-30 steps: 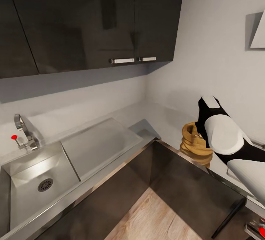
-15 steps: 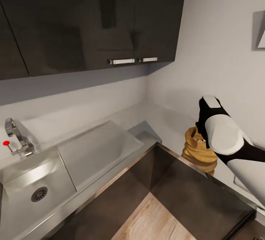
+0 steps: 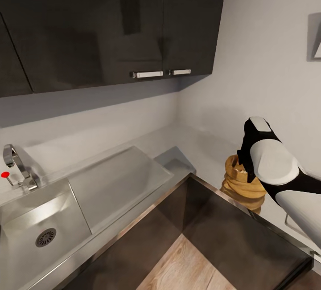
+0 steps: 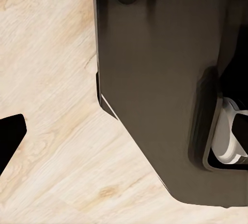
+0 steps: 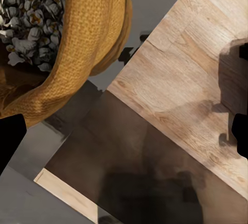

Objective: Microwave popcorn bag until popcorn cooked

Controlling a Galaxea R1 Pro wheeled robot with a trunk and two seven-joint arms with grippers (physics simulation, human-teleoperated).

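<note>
The mustard-yellow popcorn bag [image 3: 240,184] stands at the front edge of the grey countertop [image 3: 187,147], close to the room's corner. My right arm [image 3: 272,161] reaches down over its far side and hides the gripper there. In the right wrist view the bag [image 5: 82,43] is tilted and very near, with whitish-grey popcorn [image 5: 31,17] heaped inside. My right gripper [image 5: 124,133] is open; the bag lies beside one fingertip, not between the two. My left gripper [image 4: 124,131] hangs open over the wooden floor. The microwave is out of view.
A steel sink [image 3: 67,187] with a tap [image 3: 15,165] and a drainboard [image 3: 116,178] lies at the left. Dark wall cabinets [image 3: 111,22] hang above. Glossy dark cabinet fronts [image 3: 232,236] meet at an inner corner over wooden floor [image 3: 187,263]. My dark base [image 4: 155,79] is beside the left gripper.
The whole view has shifted, so the sink and tap sit further left and lower. My right arm and the bag keep almost the same place.
</note>
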